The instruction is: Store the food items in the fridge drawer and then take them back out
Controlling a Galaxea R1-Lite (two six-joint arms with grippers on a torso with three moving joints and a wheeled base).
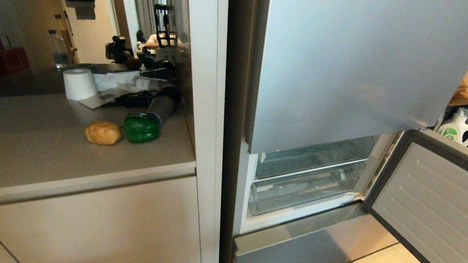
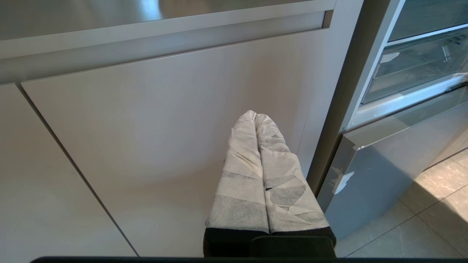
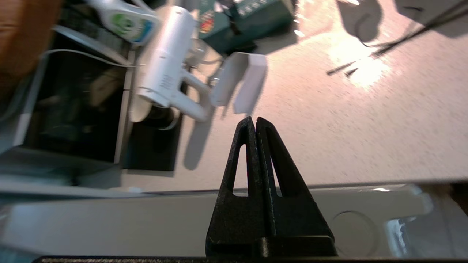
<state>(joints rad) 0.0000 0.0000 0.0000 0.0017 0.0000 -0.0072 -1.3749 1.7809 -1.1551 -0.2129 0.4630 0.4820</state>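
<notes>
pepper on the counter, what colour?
Glossy bright green bell pepper, clearest in the head view.

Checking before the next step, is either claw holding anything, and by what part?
Nothing is held: left claw and right claw are both shut on nothing.

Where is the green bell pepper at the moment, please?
In the head view the green bell pepper sits on the counter left of the fridge, between the potato and the hair dryer.

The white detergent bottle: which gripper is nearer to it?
Right, probably. The right gripper, shut, faces a speckled counter with the detergent bottle in view; the left gripper, shut, points at the cabinet door left of the fridge.
</notes>
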